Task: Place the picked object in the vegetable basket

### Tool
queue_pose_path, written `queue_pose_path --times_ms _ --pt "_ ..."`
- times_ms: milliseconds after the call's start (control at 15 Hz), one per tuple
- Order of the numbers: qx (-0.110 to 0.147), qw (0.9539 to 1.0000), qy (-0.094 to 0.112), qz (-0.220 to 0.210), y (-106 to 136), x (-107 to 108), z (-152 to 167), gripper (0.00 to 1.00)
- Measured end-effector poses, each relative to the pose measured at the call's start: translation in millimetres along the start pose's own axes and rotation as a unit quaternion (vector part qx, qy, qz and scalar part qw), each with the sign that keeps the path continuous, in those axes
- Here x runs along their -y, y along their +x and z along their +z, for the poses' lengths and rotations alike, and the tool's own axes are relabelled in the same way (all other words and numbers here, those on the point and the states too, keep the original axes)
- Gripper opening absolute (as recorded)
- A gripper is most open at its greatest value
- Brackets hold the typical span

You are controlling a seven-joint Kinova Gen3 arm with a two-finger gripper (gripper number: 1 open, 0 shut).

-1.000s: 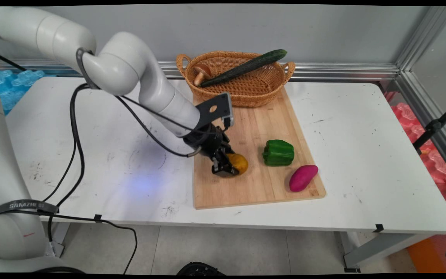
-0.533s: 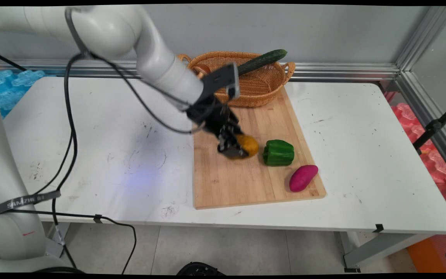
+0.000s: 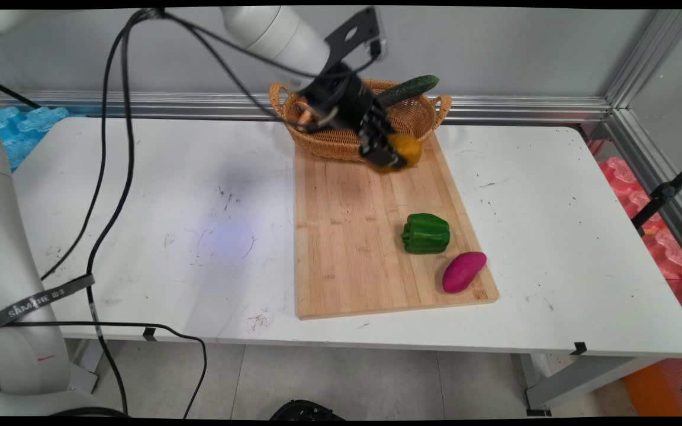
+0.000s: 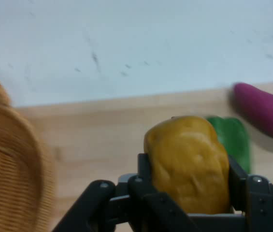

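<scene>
— What is held in the gripper [image 3: 389, 155]?
— A yellow-orange potato [image 3: 405, 149], lumpy and oval, is clamped between the two black fingers [image 4: 143, 169] and is carried clear of the wooden board [image 3: 353, 236].
— Where is it placed?
— It is seen just in front of the wicker basket [image 3: 341, 142], by the near rim.

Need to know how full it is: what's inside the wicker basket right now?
A cucumber lies in the wicker basket, its tip over the right rim. The tool, shut on a yellow potato, and the arm cover the basket's left and front, so the rest is hidden.
</scene>
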Motion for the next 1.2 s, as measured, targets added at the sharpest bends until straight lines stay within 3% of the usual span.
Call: queue_pose_path --times_ms 467,733,1200 --pt "-0.019 0.9984 0.053 0.003 21.5 64.4 6.0 0.0" --pt "-0.015 0.9968 0.078 0.011 23.6 100.3 19.8 0.0" --pt "0.01 0.9956 0.089 0.028 15.4 135.3 53.2 0.0"
